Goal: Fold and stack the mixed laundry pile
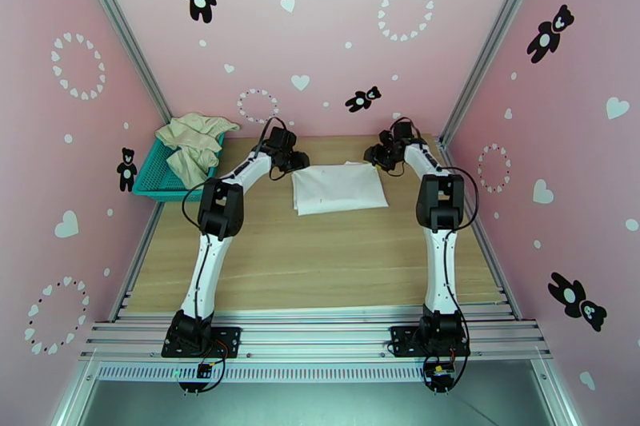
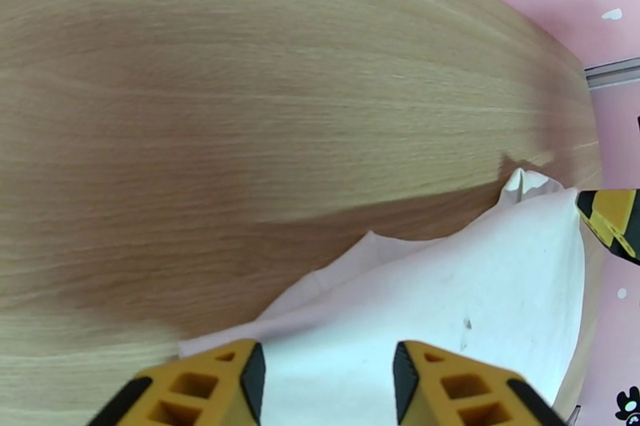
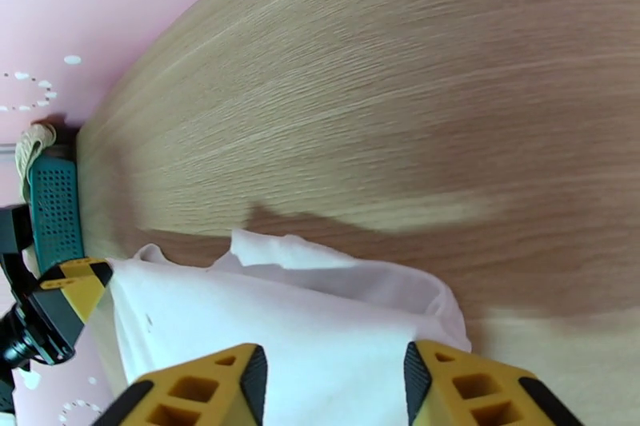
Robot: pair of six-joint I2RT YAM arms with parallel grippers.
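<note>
The left gripper (image 1: 298, 160) has its jaws apart. In its wrist view the two yellow fingers (image 2: 216, 384) stand either side of a gap, with white cloth lying under the gap and nothing pinched. The right gripper (image 1: 374, 154) is likewise spread, its fingers (image 3: 472, 388) parted above the same cloth.

In the top view they sit at the T-shirt's (image 1: 338, 188) far corners, the left at 11 o'clock and the right at 1 o'clock, facing each other across its far edge.

The T-shirt lies folded into a rough rectangle on the table (image 1: 320, 276), toward 12 o'clock from the table's middle. Its far edge is rumpled, and a tiny dark mark (image 2: 466, 324) shows on its top.

At 10 o'clock from the T-shirt, the cream garment (image 1: 192, 144) is heaped in the teal basket (image 1: 156, 184), spilling over its rim.
</note>
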